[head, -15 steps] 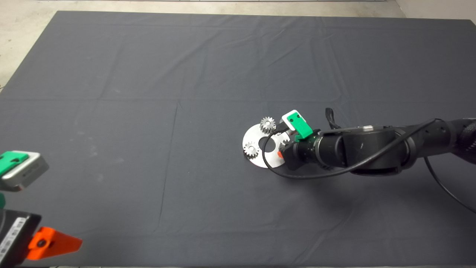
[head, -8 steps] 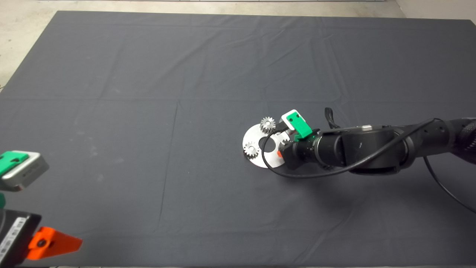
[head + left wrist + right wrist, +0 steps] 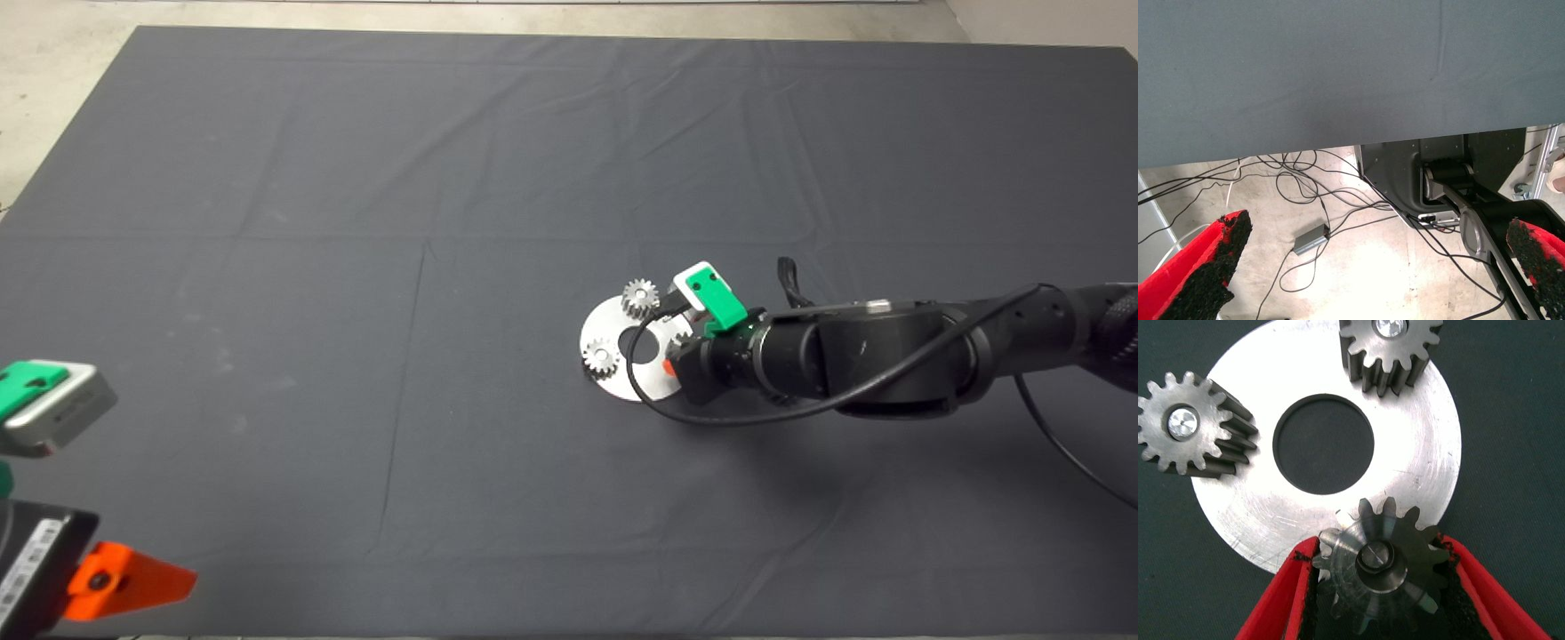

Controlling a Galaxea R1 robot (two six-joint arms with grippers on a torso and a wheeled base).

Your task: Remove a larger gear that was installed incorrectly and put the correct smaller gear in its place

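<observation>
The bench is lying under a dark mat that is creasing in long folds and filling nearly the whole head view, with pale floor showing past its far edge. No brand, label or writing is reading clearly anywhere; a strip of print on the black housing at the lower left edge is too small to make out.

The right arm is reaching in from the right edge, and a black cable is looping from it across the near edge of a round silver plate with a central hole. The arm's wrist and a green-and-white block are covering the plate's right side in the head view.

The right hand is grasping the smaller gear, its red fingers pressing against the teeth on both sides. That gear is sitting at the plate's rim, its flared teeth overhanging the edge. Two small silver gears are standing on the plate's other side, apart from one another and from the held gear.

The left hand is waiting at the lower left edge of the head view, released with its fingers spread wide; beyond it the wrist view is showing floor, tangled cables and a small grey box.
</observation>
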